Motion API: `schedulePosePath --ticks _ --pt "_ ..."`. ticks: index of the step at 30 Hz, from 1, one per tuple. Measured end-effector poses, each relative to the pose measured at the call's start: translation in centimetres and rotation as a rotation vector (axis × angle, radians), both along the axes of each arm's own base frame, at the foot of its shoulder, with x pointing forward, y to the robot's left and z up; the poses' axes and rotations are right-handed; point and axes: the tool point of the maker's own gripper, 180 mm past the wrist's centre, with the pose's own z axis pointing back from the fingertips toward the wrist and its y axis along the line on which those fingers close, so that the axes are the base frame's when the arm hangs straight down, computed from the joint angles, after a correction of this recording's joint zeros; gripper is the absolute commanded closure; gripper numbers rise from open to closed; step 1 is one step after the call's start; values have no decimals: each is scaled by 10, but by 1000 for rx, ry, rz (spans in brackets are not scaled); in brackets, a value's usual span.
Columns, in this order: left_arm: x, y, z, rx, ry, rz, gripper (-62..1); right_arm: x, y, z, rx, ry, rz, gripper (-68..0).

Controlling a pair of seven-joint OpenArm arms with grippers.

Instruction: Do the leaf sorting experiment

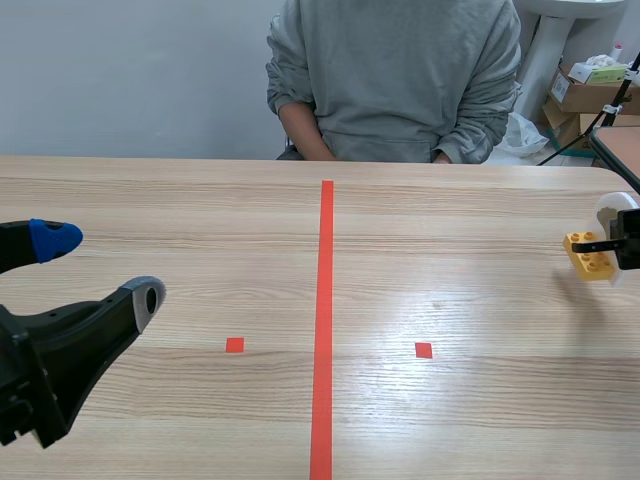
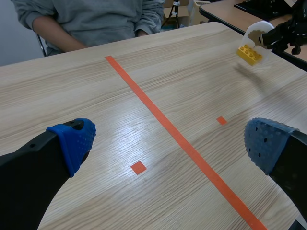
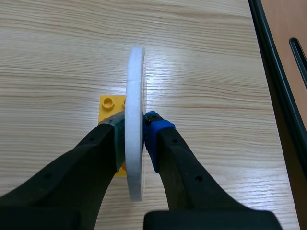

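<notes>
Spread wide and holding nothing, the left tool (image 2: 170, 141) sits closest to the lens, its blue dotted pads (image 2: 76, 139) well apart above the near left part of the table (image 1: 200, 220). That pale wooden table fills most of the scene view. A long orange-red tape line (image 1: 324, 320) splits it down the middle, with a small tape square (image 1: 234, 345) on one side and a second square (image 1: 424, 350) on the other. Across the table sits a person (image 1: 395, 80) in a grey sweatshirt, forearms at the far edge. Near the table's right edge, the right tool (image 3: 135, 139) pinches a white disc (image 3: 135, 96), held upright and edge-on between its pads. A yellow brick (image 3: 109, 108) lies against the disc's left face, partly under the left finger; it is held clear of the table.
</notes>
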Motion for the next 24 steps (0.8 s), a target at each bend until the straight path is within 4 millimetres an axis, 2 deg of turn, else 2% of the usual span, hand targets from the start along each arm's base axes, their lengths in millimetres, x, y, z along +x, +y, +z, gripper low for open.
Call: schedulePosePath --ticks 6,12,16,24 --pt "0 0 1 -2 -3 0 -623 -4 -7 -16 22 29 -32 -22" --pt "0 0 1 -2 -3 0 -623 -10 3 -35 48 53 -56 -38" --pt "0 0 1 -2 -3 0 -623 -9 7 -36 52 47 -52 -43" --pt "0 0 1 -2 -3 0 -623 -9 13 -40 61 56 -48 -235"
